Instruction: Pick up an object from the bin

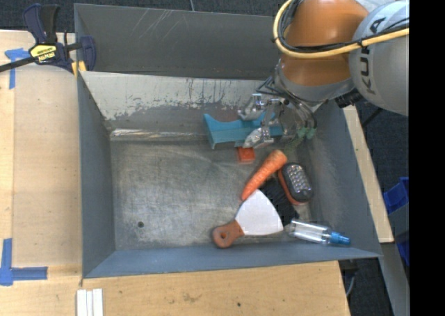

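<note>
My gripper (254, 124) hangs at the back right of the bin, under the orange wrist cover. Its two metal fingers (250, 108) stand apart, one on each side of the right end of a teal blue plastic piece (224, 130) lying by the back wall. I see a gap between the fingers and the piece, so the gripper is open. A small orange-red block (245, 155) lies just in front of the lower finger. An orange carrot (265, 171) lies slanted a little further forward.
To the right of the carrot lies a black brush with grey bristles (297, 182). A white scraper with a brown handle (254, 220) and a clear tube with a blue tip (316, 232) lie along the front wall. The bin's left half has bare floor.
</note>
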